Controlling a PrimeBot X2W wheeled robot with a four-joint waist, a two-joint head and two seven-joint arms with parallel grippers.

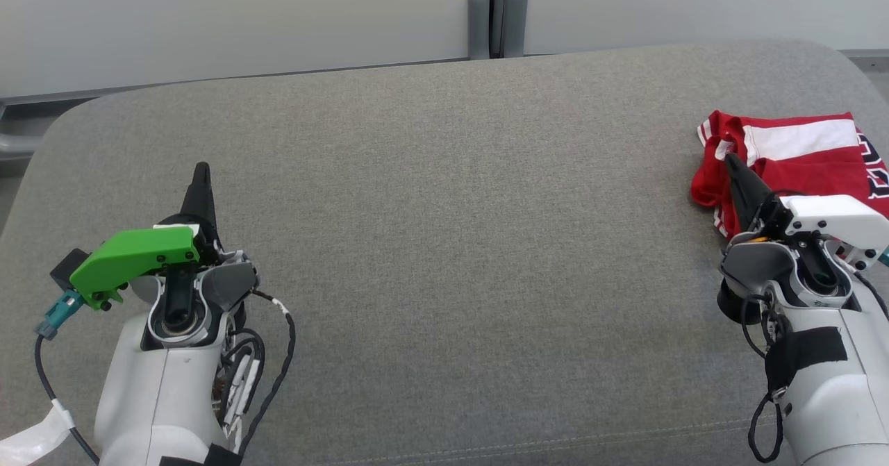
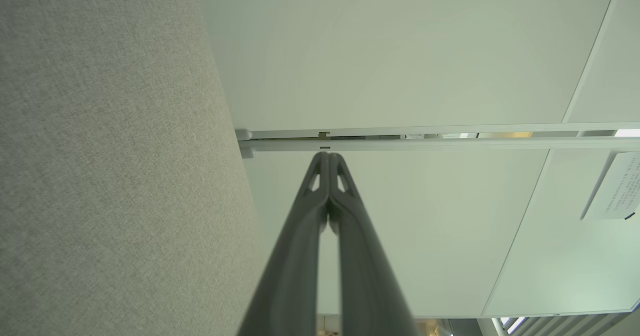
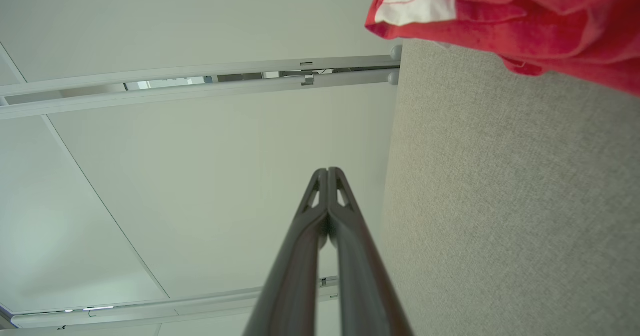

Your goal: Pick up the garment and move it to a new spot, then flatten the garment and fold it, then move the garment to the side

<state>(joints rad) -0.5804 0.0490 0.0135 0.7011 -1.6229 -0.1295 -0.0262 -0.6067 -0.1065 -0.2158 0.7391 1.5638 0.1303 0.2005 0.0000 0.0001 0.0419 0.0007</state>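
Garment (image 1: 792,153) sits folded on the desk's (image 1: 444,209) right side, so we reckon we're basically done. Our left end effector (image 1: 201,171) and right end effector (image 1: 732,162) are both closed and empty, so next we just back off.

The garment (image 1: 799,148) is red with a broad white band and dark lettering at one edge. It lies loosely folded, rumpled along its left side, at the far right of the grey padded surface (image 1: 444,209).

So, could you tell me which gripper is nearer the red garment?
The white-covered right gripper, whose tip is at the garment; the green-covered left gripper sits far across the cushion.
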